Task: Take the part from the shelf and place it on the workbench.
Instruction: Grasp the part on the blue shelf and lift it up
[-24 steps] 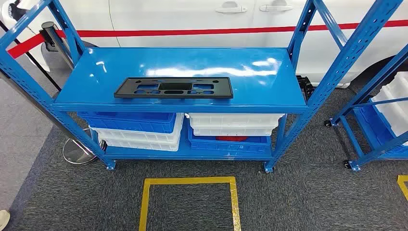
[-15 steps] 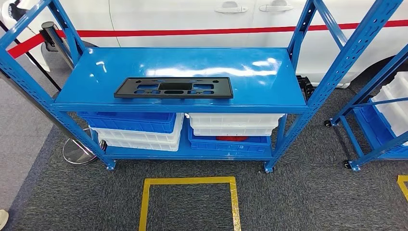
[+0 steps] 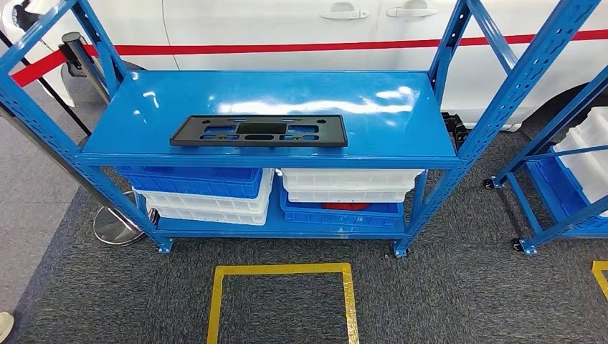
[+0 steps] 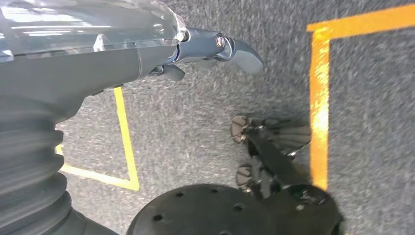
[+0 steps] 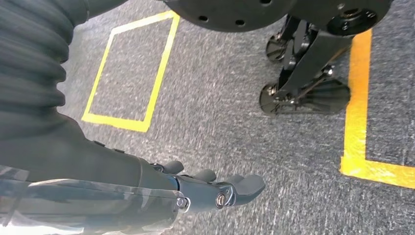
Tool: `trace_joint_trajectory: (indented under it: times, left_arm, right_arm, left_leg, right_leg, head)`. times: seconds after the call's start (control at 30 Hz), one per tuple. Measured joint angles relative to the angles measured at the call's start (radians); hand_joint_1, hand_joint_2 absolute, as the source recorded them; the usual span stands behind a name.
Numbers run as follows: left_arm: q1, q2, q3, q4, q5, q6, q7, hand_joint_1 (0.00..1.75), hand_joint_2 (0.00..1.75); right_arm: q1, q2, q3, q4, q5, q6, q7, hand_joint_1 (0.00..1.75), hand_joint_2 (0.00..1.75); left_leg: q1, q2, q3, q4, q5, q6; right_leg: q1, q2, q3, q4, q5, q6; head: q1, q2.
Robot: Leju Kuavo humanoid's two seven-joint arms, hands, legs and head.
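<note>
While both arms hang at the robot's sides, the task stands at its very start: the part (image 3: 259, 131), a flat black rectangular plate with cut-outs, lies untouched on the top deck of the blue shelf (image 3: 401, 122), close to the deck's front edge and somewhat toward its left end, its long side running along that edge. In the left wrist view the left hand (image 4: 215, 49) points down at the grey carpet, fingers stretched out and apart with nothing in them; in the right wrist view the right hand (image 5: 215, 188) hangs the same way, fingers loose and holding nothing. Below the deck, blue and white bins (image 3: 208, 190) fill the lower level, and a yellow taped square (image 3: 279, 271) marks the carpet in front of the shelf. As I judge it, the step in hand is the approach, with no reach begun. The next move calls for raising the arms over the front edge and, since the plate is long, thin and flat on a glossy surface, probably taking it at both short ends or sliding it partly past the edge to get fingers beneath. No workbench shows here, so a turn or a walk will likely be needed afterwards.
</note>
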Motion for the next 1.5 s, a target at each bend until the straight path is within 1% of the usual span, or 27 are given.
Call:
trace_joint_trajectory:
  times: [0.1,0.2,0.23,0.33,0.5,0.63,0.73,0.87,0.93,1.0,1.03,1.07,1.13,1.17,1.2,1.23,1.27,1.3,1.33,1.37,1.4,1.43,1.47,1.5]
  left_arm:
    - [-0.013,-0.001,0.065,0.006,-0.041,-0.003,-0.016,0.0,1.75]
    - [-0.026,-0.002,0.131,0.015,-0.082,-0.009,-0.032,0.0,0.44]
    - [-0.03,-0.003,0.153,0.018,-0.097,-0.011,-0.038,0.0,0.0]
    - [-0.043,-0.006,0.219,0.029,-0.139,-0.015,-0.057,0.0,0.0]
    - [-0.065,-0.013,0.326,0.047,-0.207,-0.019,-0.09,0.0,0.0]
    - [-0.082,-0.018,0.403,0.06,-0.258,-0.02,-0.111,0.0,0.0]
    - [-0.093,-0.022,0.457,0.068,-0.294,-0.02,-0.123,0.0,0.0]
    - [-0.106,-0.026,0.515,0.076,-0.333,-0.02,-0.133,0.0,0.0]
    - [-0.111,-0.027,0.537,0.079,-0.347,-0.02,-0.135,0.0,0.0]
    - [-0.115,-0.031,0.556,0.082,-0.361,-0.02,-0.137,0.0,0.0]
    - [-0.117,-0.033,0.565,0.083,-0.367,-0.02,-0.139,0.0,0.0]
    - [-0.119,-0.035,0.574,0.084,-0.373,-0.02,-0.14,0.0,0.0]
    - [-0.12,-0.038,0.591,0.088,-0.383,-0.02,-0.141,0.0,0.0]
    - [-0.12,-0.038,0.599,0.09,-0.388,-0.02,-0.142,0.0,0.0]
    - [-0.12,-0.039,0.606,0.092,-0.393,-0.02,-0.143,0.0,0.0]
    - [-0.121,-0.04,0.612,0.093,-0.398,-0.02,-0.144,0.0,0.0]
    - [-0.122,-0.042,0.619,0.094,-0.403,-0.02,-0.145,0.0,0.0]
    - [-0.123,-0.043,0.625,0.095,-0.408,-0.02,-0.146,0.0,0.0]
    - [-0.126,-0.045,0.632,0.096,-0.413,-0.02,-0.147,0.0,0.0]
    - [-0.129,-0.046,0.638,0.098,-0.418,-0.02,-0.148,0.0,0.0]
    - [-0.131,-0.047,0.645,0.1,-0.423,-0.019,-0.149,0.0,0.0]
    - [-0.133,-0.048,0.652,0.101,-0.427,-0.019,-0.149,0.0,0.0]
    - [-0.133,-0.048,0.658,0.102,-0.432,-0.019,-0.15,0.0,0.0]
    - [-0.133,-0.047,0.663,0.103,-0.435,-0.018,-0.15,0.0,0.0]
  right_arm:
    - [-0.012,0.005,-0.05,0.011,0.066,0.005,0.009,0.0,1.75]
    - [-0.024,0.01,-0.101,0.023,0.132,0.015,0.012,0.0,0.44]
    - [-0.029,0.011,-0.119,0.027,0.154,0.018,0.011,0.0,0.44]
    - [-0.042,0.017,-0.173,0.038,0.217,0.027,0.004,0.0,1.75]
    - [-0.066,0.031,-0.266,0.057,0.303,0.055,-0.054,0.0,1.75]
    - [-0.095,0.048,-0.335,0.067,0.354,0.09,-0.128,0.0,0.0]
    - [-0.12,0.064,-0.362,0.061,0.365,0.131,-0.196,0.0,0.0]
    - [-0.142,0.084,-0.358,0.001,0.321,0.192,-0.273,0.0,0.0]
    - [-0.148,0.091,-0.346,-0.041,0.286,0.217,-0.301,0.0,0.0]
    - [-0.154,0.096,-0.331,-0.087,0.251,0.24,-0.327,0.0,0.0]
    - [-0.156,0.098,-0.323,-0.112,0.234,0.252,-0.339,0.0,0.0]
    - [-0.158,0.1,-0.316,-0.14,0.217,0.263,-0.35,0.0,0.0]
    - [-0.159,0.105,-0.303,-0.197,0.185,0.285,-0.37,0.0,0.0]
    - [-0.159,0.107,-0.297,-0.227,0.171,0.296,-0.379,0.0,0.0]
    - [-0.159,0.109,-0.292,-0.258,0.157,0.306,-0.387,0.0,0.0]
    - [-0.159,0.111,-0.287,-0.289,0.144,0.315,-0.395,0.0,0.0]
    - [-0.159,0.113,-0.281,-0.324,0.131,0.325,-0.403,0.0,0.0]
    - [-0.16,0.115,-0.276,-0.358,0.119,0.334,-0.411,0.0,0.0]
    - [-0.161,0.116,-0.27,-0.394,0.106,0.343,-0.419,0.0,0.0]
    - [-0.161,0.119,-0.264,-0.431,0.092,0.353,-0.427,0.0,0.0]
    - [-0.162,0.121,-0.258,-0.468,0.08,0.362,-0.435,0.0,0.0]
    - [-0.162,0.125,-0.251,-0.504,0.067,0.371,-0.442,0.0,0.0]
    - [-0.162,0.129,-0.245,-0.539,0.055,0.379,-0.45,0.0,0.0]
    - [-0.163,0.132,-0.239,-0.572,0.043,0.388,-0.457,0.0,0.0]
  left_leg:
    - [0.0,0.0,0.0,0.0,0.0,0.0]
    - [0.0,0.0,0.0,0.0,0.0,0.0]
    - [0.0,0.0,0.0,0.0,0.0,0.0]
    - [0.0,0.0,0.001,0.0,0.0,0.0]
    - [-0.001,0.0,0.0,0.001,0.0,0.0]
    - [-0.001,0.0,-0.002,0.003,0.0,0.001]
    - [-0.002,0.0,-0.004,0.007,-0.001,0.003]
    - [-0.003,0.0,-0.009,0.015,-0.003,0.012]
    - [-0.005,0.0,-0.01,0.014,-0.001,0.019]
    - [0.0,0.002,-0.003,-0.001,0.01,0.031]
    - [0.003,0.003,0.001,-0.01,0.016,0.036]
    - [0.006,0.005,0.005,-0.016,0.02,0.039]
    - [0.002,0.007,0.005,-0.017,0.021,0.042]
    - [0.001,0.007,0.005,-0.016,0.021,0.042]
    - [0.0,0.006,0.006,-0.016,0.019,0.042]
    - [-0.001,0.005,0.008,-0.015,0.018,0.041]
    - [-0.001,0.002,0.011,-0.013,0.015,0.04]
    - [-0.001,0.0,0.013,-0.011,0.011,0.037]
    - [-0.003,-0.002,0.013,-0.008,0.007,0.034]
    - [-0.003,-0.004,0.011,-0.005,0.004,0.029]
    - [-0.003,-0.006,0.007,-0.003,0.003,0.024]
    - [-0.004,-0.007,0.003,-0.003,0.002,0.019]
    - [-0.004,-0.008,0.002,-0.003,0.0,0.014]
    - [-0.005,0.0,0.001,0.003,-0.006,0.009]
  right_leg:
    - [0.0,0.0,0.0,0.0,0.0,0.0]
    - [0.0,0.0,0.0,0.0,0.0,0.0]
    - [0.0,0.0,0.0,0.0,0.0,0.0]
    - [0.0,0.0,0.0,0.0,0.0,0.0]
    - [-0.001,0.0,0.0,-0.001,0.001,0.001]
    - [-0.002,0.0,0.0,-0.001,0.002,0.003]
    - [-0.002,0.0,0.0,-0.001,0.003,0.006]
    - [-0.003,0.0,0.0,-0.001,0.004,0.015]
    - [-0.005,0.0,0.0,-0.005,0.006,0.023]
    - [-0.005,-0.001,-0.002,0.001,0.001,0.03]
    - [-0.004,-0.003,-0.013,0.026,-0.016,0.032]
    - [-0.004,-0.005,-0.037,0.075,-0.043,0.033]
    - [-0.003,-0.008,-0.109,0.212,-0.102,0.034]
    - [-0.003,-0.008,-0.139,0.264,-0.113,0.035]
    - [-0.003,-0.008,-0.152,0.279,-0.103,0.035]
    - [-0.003,-0.008,-0.146,0.255,-0.074,0.033]
    - [-0.003,-0.008,-0.123,0.197,-0.032,0.031]
    - [-0.002,-0.003,-0.092,0.126,0.006,0.026]
    - [0.0,0.002,-0.065,0.063,0.031,0.022]
    - [0.002,0.005,-0.048,0.021,0.044,0.018]
    - [0.004,0.008,-0.042,0.003,0.043,0.016]
    - [0.006,0.008,-0.042,-0.001,0.041,0.014]
    - [0.004,0.005,-0.042,-0.003,0.042,0.011]
    - [0.001,0.002,-0.039,-0.007,0.043,0.007]
  head:
    - [0.0,0.0]
    - [0.0,0.0]
    - [0.0,0.0]
    - [0.0,0.0]
    - [0.0,0.0]
    - [0.0,0.0]
    - [0.0,0.0]
    - [0.0,0.0]
    - [0.0,0.0]
    - [0.001,0.0]
    - [0.002,0.0]
    - [0.004,0.0]
    - [0.006,0.0]
    - [0.006,0.0]
    - [0.006,0.0]
    - [0.006,0.0]
    - [0.006,0.0]
    - [0.006,0.0]
    - [0.006,0.0]
    - [0.006,0.0]
    - [0.006,0.0]
    - [0.006,0.0]
    - [0.006,0.0]
    - [0.005,0.0]
